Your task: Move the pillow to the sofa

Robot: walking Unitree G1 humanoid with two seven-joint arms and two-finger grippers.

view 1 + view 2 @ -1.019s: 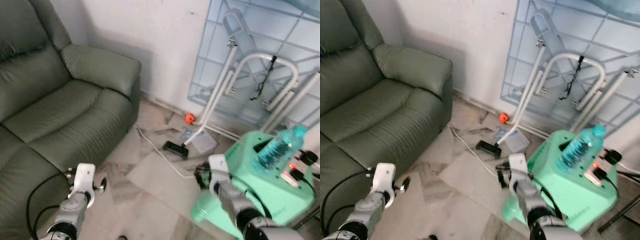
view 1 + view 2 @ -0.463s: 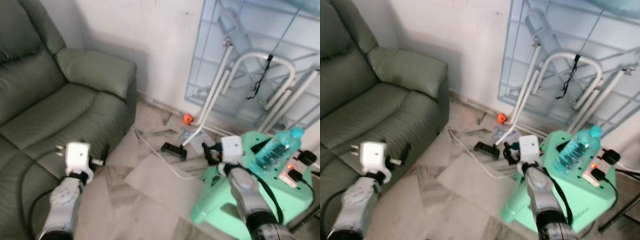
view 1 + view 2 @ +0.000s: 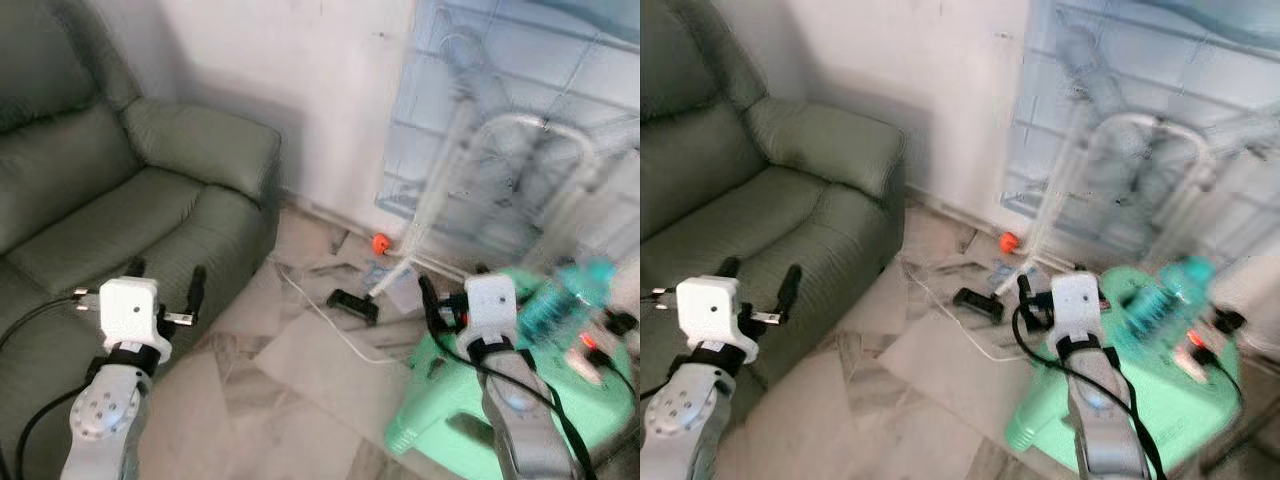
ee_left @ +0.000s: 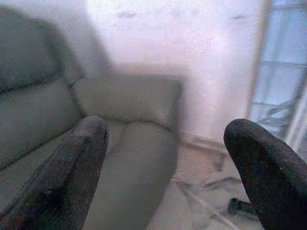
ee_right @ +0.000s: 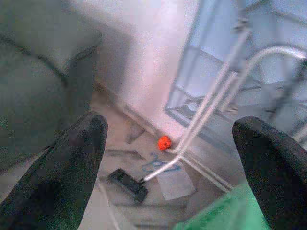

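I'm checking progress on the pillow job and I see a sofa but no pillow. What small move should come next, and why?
Probably keep turning to look for the pillow. Both the left gripper and the right gripper are raised, open and empty. Ahead are the green sofa, bare of any pillow, a green stool with a water bottle, and a cable across the floor, worth stepping around.

I'm looking at a lived-in room of a home, likely a sitting room. A dark green padded sofa [image 3: 130, 200] stands against a plain white wall [image 3: 320, 90], on a marble-patterned tile floor [image 3: 300, 400]. A white cable [image 3: 320, 320] trails across the tiles near a small orange ball [image 3: 380, 242]. A mint green plastic stool [image 3: 440, 420] holds a water bottle [image 3: 555, 300], beside white metal tubing [image 3: 430, 220].
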